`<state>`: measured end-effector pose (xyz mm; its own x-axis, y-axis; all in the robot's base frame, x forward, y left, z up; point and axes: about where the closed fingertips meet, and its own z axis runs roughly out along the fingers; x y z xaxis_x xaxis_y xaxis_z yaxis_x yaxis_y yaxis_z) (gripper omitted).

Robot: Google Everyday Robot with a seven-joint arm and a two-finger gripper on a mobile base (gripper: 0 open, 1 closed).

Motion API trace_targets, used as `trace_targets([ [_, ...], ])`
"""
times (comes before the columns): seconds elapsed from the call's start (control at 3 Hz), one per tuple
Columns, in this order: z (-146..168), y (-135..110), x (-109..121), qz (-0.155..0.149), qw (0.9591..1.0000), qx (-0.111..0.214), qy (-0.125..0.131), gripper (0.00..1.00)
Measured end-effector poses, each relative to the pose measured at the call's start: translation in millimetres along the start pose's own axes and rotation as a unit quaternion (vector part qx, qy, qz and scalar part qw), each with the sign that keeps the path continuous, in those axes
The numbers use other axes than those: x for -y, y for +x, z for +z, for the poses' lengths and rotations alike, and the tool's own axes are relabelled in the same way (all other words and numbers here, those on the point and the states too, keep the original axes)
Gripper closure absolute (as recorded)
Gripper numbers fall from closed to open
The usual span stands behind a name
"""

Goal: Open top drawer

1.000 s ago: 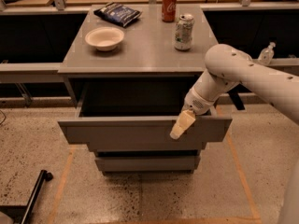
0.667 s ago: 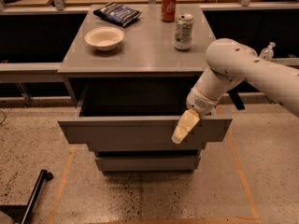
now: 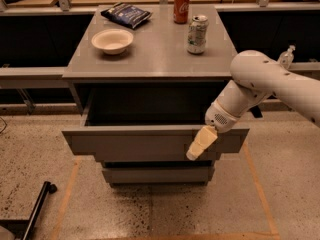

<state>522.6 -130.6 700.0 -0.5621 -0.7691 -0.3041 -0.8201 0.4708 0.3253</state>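
Note:
The top drawer [image 3: 140, 143] is a wide matte grey drawer with a flat front and no handle. It stands pulled out from the grey cabinet [image 3: 150, 59], and its dark inside shows behind the front panel. My gripper [image 3: 201, 144] hangs from the white arm on the right. Its cream-coloured fingers lie over the right part of the drawer's front panel, just below its top edge. Below it shows the narrower middle drawer front [image 3: 157, 175], closed.
On the cabinet top stand a white bowl [image 3: 112, 40], a dark snack bag [image 3: 126, 14], a red soda can [image 3: 181, 6] and a silver-green can [image 3: 197, 34]. A black stand leg [image 3: 37, 209] lies on the speckled floor at lower left. Tape lines mark the floor.
The arm and gripper have shifted very slightly right along the drawer front. The drawer stands pulled out about as far as before.

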Motion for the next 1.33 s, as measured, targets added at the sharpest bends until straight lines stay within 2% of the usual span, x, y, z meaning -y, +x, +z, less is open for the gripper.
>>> trace_targets([
  [1.0, -0.1, 4.0, -0.2, 0.007, 1.0, 0.0, -0.007, 0.88],
  [1.33, -5.6, 2.4, -6.2, 0.01, 0.9997, -0.021, -0.002, 0.88],
])
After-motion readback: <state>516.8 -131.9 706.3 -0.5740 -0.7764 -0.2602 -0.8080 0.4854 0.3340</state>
